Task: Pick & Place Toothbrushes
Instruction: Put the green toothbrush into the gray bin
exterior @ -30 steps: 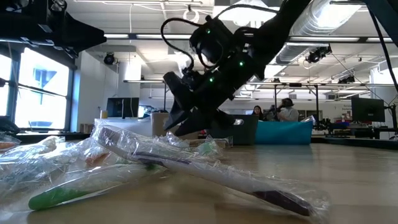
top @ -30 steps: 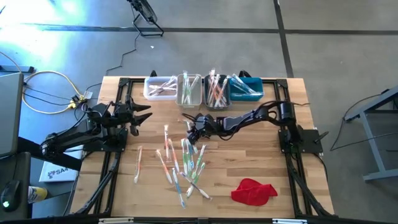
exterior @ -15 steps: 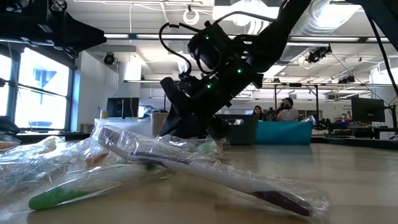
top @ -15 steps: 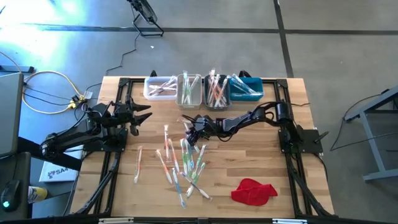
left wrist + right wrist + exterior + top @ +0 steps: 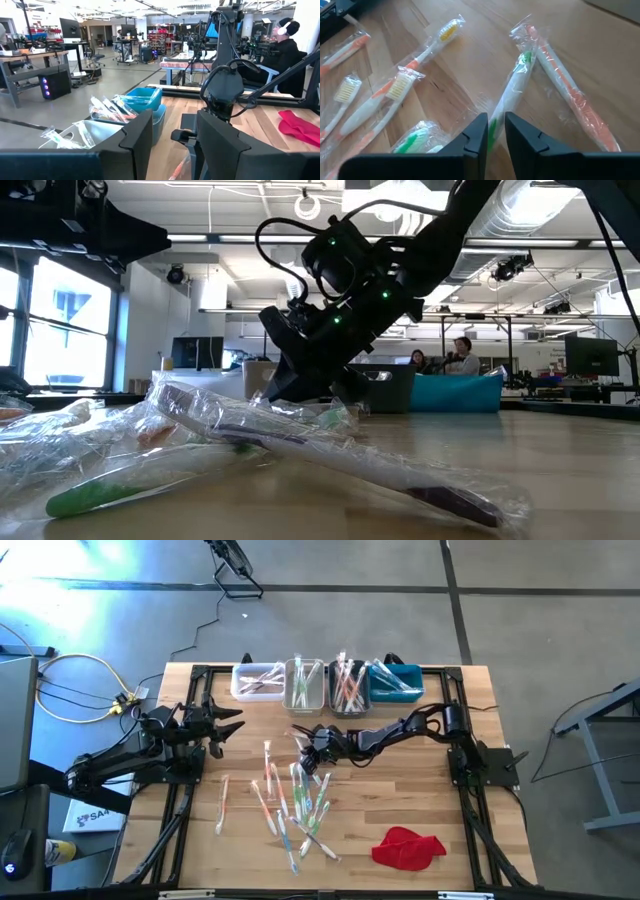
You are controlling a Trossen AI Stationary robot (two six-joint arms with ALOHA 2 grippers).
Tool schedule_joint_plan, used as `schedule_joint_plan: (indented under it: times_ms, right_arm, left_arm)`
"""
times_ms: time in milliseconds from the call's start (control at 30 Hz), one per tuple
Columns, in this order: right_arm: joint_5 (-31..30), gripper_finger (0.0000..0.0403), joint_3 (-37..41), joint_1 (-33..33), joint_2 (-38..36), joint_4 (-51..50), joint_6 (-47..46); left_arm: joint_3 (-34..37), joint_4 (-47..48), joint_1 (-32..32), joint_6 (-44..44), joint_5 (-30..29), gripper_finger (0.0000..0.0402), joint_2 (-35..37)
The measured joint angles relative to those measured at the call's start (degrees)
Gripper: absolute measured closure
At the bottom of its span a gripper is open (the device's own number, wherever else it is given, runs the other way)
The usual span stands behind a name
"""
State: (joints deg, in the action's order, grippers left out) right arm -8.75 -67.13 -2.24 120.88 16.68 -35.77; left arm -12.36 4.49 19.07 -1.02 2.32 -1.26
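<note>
Several wrapped toothbrushes (image 5: 295, 800) lie scattered flat on the wooden table's middle. My right gripper (image 5: 308, 747) reaches from the table's right side to the pile's far end and is shut on a green-and-white toothbrush (image 5: 512, 90) in a clear wrapper. In the low view this right gripper (image 5: 280, 385) slants down behind the nearest toothbrushes (image 5: 300, 440). My left gripper (image 5: 222, 730) waits at the table's left side, open and holding nothing. My right gripper pinches the green-and-white toothbrush between its two fingers, on the green part of the handle (image 5: 493, 127). The fingers slant down from the table's right side and run roughly along the brush. Its far part (image 5: 522, 62) lies on the table.
Four bins with more toothbrushes stand along the far edge: white (image 5: 257, 680), clear (image 5: 304, 686), grey (image 5: 347, 688), blue (image 5: 396, 682). An orange-and-white toothbrush (image 5: 570, 95) lies just beside the held one. A red cloth (image 5: 408, 847) lies near the front right.
My right gripper has sunk a little onto the far end of the toothbrush pile. The toothbrushes lie where they were.
</note>
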Motion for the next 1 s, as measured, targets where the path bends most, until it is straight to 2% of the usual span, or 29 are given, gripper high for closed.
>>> schedule_joint_plan:
  times_ms: [333,633,1000]
  right_arm:
    - [-0.2,0.0395,0.0,0.0,0.0,0.0,1.3]
    - [1.3,0.0401,0.0,0.0,0.0,0.6,3.3]
    - [4.6,0.0401,0.0,-0.2,-0.5,6.1,7.5]
  left_arm:
    - [0.0,0.0,0.0,0.0,0.0,0.0252,0.0]
    - [0.0,0.0,0.0,0.0,0.0,0.0252,0.0]
    - [0.0,0.1,0.0,0.0,0.0,0.0252,0.0]
